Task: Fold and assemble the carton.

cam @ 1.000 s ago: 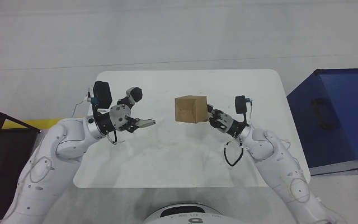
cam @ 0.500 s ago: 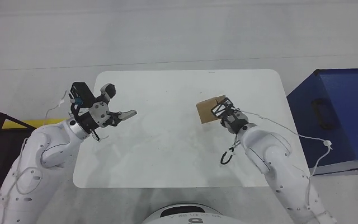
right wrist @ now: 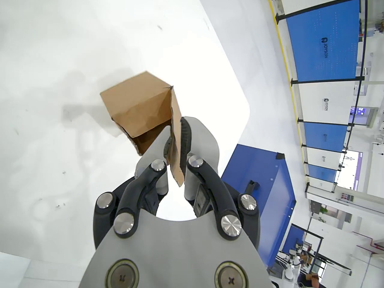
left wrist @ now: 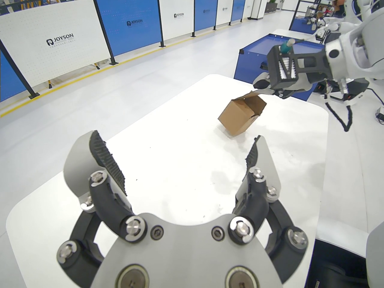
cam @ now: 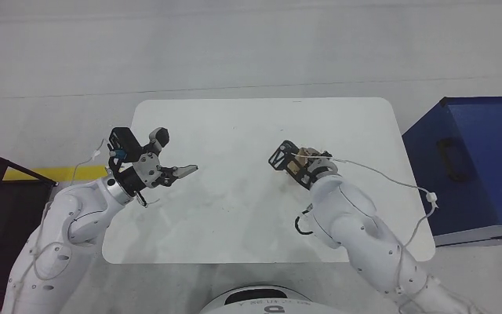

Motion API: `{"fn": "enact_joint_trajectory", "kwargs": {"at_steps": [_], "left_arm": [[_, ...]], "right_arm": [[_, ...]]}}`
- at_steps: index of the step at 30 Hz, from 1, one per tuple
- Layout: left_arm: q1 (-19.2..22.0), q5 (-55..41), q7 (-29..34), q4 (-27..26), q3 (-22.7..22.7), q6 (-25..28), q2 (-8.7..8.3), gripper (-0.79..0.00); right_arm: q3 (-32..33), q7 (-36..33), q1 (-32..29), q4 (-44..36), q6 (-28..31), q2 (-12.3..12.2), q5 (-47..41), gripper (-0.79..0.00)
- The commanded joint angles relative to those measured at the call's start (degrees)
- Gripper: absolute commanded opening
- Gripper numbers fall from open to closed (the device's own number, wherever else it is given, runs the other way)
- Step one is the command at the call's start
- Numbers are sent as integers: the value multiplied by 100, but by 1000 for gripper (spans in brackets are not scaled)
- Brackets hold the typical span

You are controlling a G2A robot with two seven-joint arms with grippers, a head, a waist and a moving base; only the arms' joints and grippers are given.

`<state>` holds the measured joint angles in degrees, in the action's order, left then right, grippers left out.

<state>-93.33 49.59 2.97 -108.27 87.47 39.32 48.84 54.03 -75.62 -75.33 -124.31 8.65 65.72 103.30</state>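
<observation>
Top view: the white table [cam: 235,125] carries one brown carton [cam: 297,163] on the right half of its surface, largely covered from above by the right claw [cam: 287,158]. Right wrist view: the right claw [right wrist: 175,130] is closed on a single flap [right wrist: 176,142] of the carton [right wrist: 138,109]. The flap stands edge-on between the two fingers [right wrist: 199,139], and both fingers bear against it. The carton body projects past the fingertips at a tilt, with its open end turned toward the claw and one closed face turned toward the table [right wrist: 60,31]. Left wrist view: the carton [left wrist: 240,118] is oriented corner-down over the table [left wrist: 195,115], with its open mouth facing up toward the right claw [left wrist: 271,88], which grips the uppermost flap from above. Contact between the lowest corner of the carton and the table cannot be determined. The left claw [left wrist: 175,148] is spread wide and holds nothing. Its ribbed fingers [left wrist: 103,157] point toward the carton and are well apart from it. In the top view, the left claw [cam: 182,169] is positioned over the left part of the table. A blue bin [cam: 463,165] stands on the floor near the right edge of the table.
</observation>
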Motion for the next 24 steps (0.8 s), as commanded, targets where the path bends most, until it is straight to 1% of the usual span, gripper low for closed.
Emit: {"fn": "enact_joint_trajectory", "kwargs": {"at_steps": [1,4,6,8,9,11,13,14,15,16,17,18,19,20,21,22,24], "left_arm": [[0,0,1,0,0,0,0,0],[0,0,1,0,0,0,0,0],[0,0,1,0,0,0,0,0],[0,0,1,0,0,0,0,0],[0,0,1,0,0,0,0,0],[0,0,1,0,0,0,0,0],[0,0,1,0,0,0,0,0],[0,0,1,0,0,0,0,0],[0,0,1,0,0,0,0,0],[0,0,1,0,0,0,0,0],[0,0,1,0,0,0,0,0],[0,0,1,0,0,0,0,0],[0,0,1,0,0,0,0,0],[0,0,1,0,0,0,0,0],[0,0,1,0,0,0,0,0],[0,0,1,0,0,0,0,0],[0,0,1,0,0,0,0,0]], "right_arm": [[-12,208,55,35,-69,27,-47,-588],[-51,525,157,110,-84,73,-110,-588],[-57,932,231,135,-89,111,-413,-582],[9,1112,295,175,-160,129,-375,-551],[50,1296,278,141,-285,142,-463,-520],[275,1739,125,53,-498,143,-783,-499],[640,2419,-217,-55,-585,112,-1319,-434],[887,2903,-458,-118,-558,90,-1762,-409],[1192,3381,-728,-111,-483,59,-2159,-329],[1527,3881,-1037,-59,-346,25,-2565,-271],[1860,4369,-1359,16,-131,-12,-2930,-203],[2181,4838,-1665,101,154,-48,-3239,-154],[2485,5252,-1962,221,452,-81,-3502,-111],[2764,5589,-2239,345,759,-113,-3683,-43],[3012,5850,-2492,461,1022,-142,-3780,-12],[3222,6016,-2710,552,1228,-168,-3779,0],[3514,6092,-3038,657,1395,-207,-3550,0]]}}
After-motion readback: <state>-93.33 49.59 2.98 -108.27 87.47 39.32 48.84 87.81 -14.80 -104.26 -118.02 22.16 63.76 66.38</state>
